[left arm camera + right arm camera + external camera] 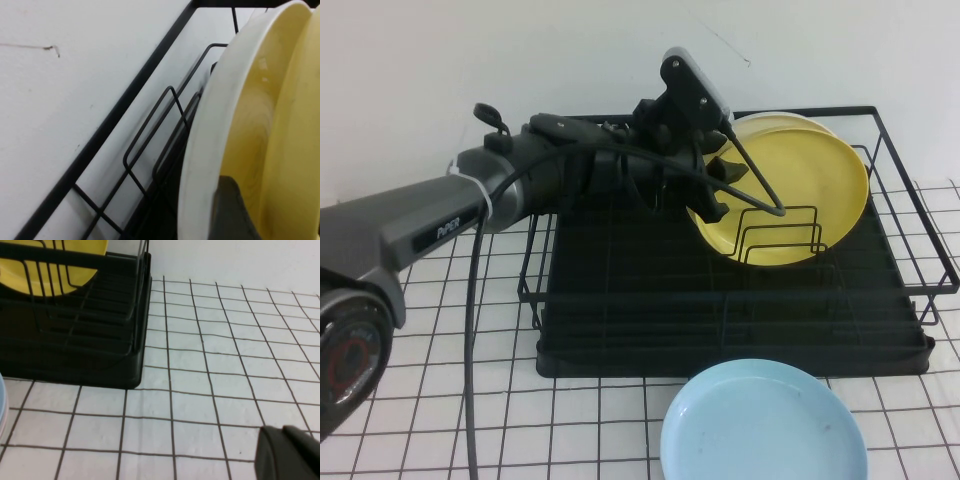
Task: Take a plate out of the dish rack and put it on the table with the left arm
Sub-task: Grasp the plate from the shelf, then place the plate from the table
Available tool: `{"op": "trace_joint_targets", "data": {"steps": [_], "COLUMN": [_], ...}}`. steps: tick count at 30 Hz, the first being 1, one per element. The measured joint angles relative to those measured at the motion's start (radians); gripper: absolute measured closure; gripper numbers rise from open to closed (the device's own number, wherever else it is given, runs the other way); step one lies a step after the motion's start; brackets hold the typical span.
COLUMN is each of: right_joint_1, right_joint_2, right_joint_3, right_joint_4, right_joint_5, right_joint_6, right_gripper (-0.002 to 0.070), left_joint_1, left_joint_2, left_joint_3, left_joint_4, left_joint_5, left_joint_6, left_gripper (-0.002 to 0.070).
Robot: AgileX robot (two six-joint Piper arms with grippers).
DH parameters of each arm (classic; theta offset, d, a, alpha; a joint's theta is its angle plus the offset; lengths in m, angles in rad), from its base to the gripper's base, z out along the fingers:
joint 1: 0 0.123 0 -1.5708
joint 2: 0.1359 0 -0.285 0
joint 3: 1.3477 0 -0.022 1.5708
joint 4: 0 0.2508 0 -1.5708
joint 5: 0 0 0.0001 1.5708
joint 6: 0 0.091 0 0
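Two plates stand on edge in the black wire dish rack [720, 310] at its back right: a yellow front plate [800, 180] and a white one behind it [772, 121]. My left arm [470, 210] reaches across the rack, and my left gripper [718, 192] is open at the plates' left rims. In the left wrist view one dark finger [232, 212] sits between the white plate [210, 135] and the yellow plate [295, 130]; the other finger is hidden. My right gripper [283, 432] hangs shut and empty low over the gridded table [225, 340].
A light blue plate [765, 425] lies flat on the table [440, 330] just in front of the rack. Upright wire dividers [780, 235] hold the yellow plate and the white plate. The rack's high wire rail [910, 200] runs along its right side. A white wall stands close behind.
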Motion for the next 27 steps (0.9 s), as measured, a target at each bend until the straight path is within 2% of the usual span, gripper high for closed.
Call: {"op": "trace_joint_targets", "data": {"steps": [3, 5, 7, 9, 11, 20, 27], "right_joint_1": [0.000, 0.000, 0.000, 0.000, 0.000, 0.000, 0.000], "right_joint_2": [0.000, 0.000, 0.000, 0.000, 0.000, 0.000, 0.000], "right_joint_3": [0.000, 0.000, 0.000, 0.000, 0.000, 0.000, 0.000], "right_joint_4": [0.000, 0.000, 0.000, 0.000, 0.000, 0.000, 0.000], "right_joint_5": [0.000, 0.000, 0.000, 0.000, 0.000, 0.000, 0.000], "right_joint_6": [0.000, 0.000, 0.000, 0.000, 0.000, 0.000, 0.000], "right_gripper": [0.0680, 0.0680, 0.0680, 0.0680, 0.0680, 0.0680, 0.0680], "left_joint_1": [0.000, -0.002, -0.004, -0.004, -0.004, -0.004, -0.004], "left_joint_2": [0.012, 0.017, 0.020, 0.021, 0.021, 0.004, -0.145], "left_joint_3": [0.000, 0.000, -0.001, -0.001, -0.001, -0.020, -0.020], "left_joint_4": [-0.046, -0.071, -0.079, -0.092, -0.124, -0.159, -0.161], "left_joint_5": [-0.006, -0.020, -0.037, -0.037, -0.010, 0.030, 0.029], "left_joint_6": [0.042, 0.061, 0.068, 0.072, 0.079, 0.090, 0.090], "left_gripper": [0.0335, 0.0363, 0.0440, 0.0552, 0.0614, 0.0619, 0.0619]}}
